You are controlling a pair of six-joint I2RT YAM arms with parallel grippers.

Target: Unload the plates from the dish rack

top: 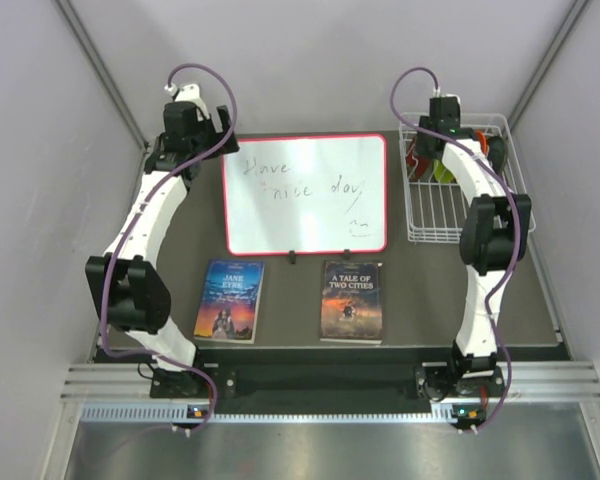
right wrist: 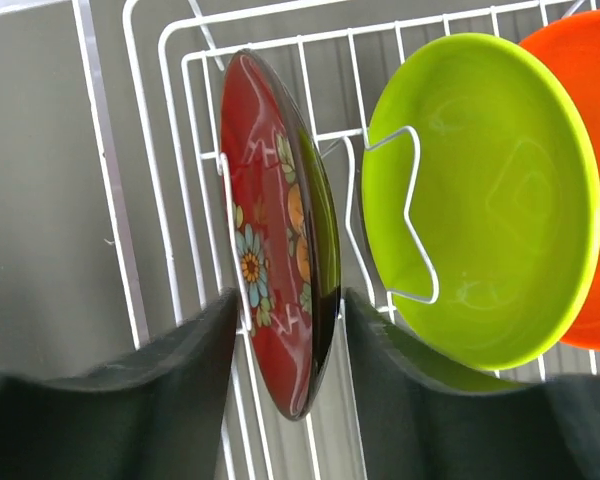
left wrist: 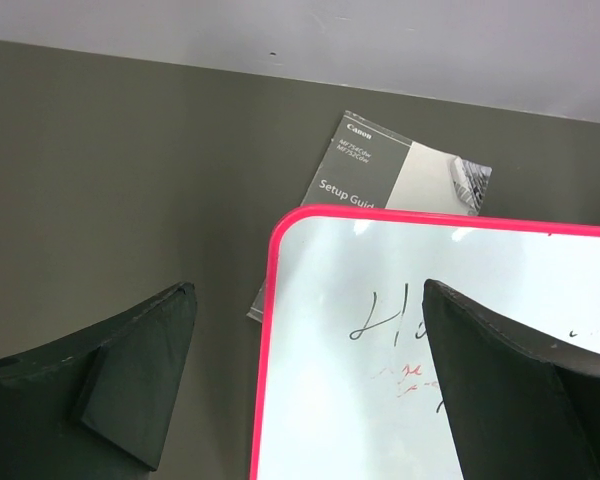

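Dark fingers [right wrist: 160,400] of the right tool [right wrist: 289,295] are seen closest in the right wrist view, one set on each side of the red plate [right wrist: 270,250]. This plate, glossy with a floral pattern, is stood on edge among the prongs of the dish rack [top: 430,215]. Its two faces are flanked closely by the fingers, with the plate's lower part between them. Whether the plate is actually pressed by the fingers or only straddled cannot be told.

Just beside the red plate, towards the right finger, the lime green plate [right wrist: 490,200] is held upright by a bent wire prong. The orange plate [right wrist: 590,150] is partly hidden behind it at the frame's edge.

From above, the rack is seen at the far right of the worktop [top: 430,290], with the right arm stretched over it. The left tool [left wrist: 308,288] is held well apart from the rack, over the far left corner of the red-framed whiteboard [top: 305,195]. Its fingers are spread wide with nothing between them. A setup guide [left wrist: 400,170] is partly tucked under that corner. Two books [top: 230,298] are laid on the near side of the whiteboard.
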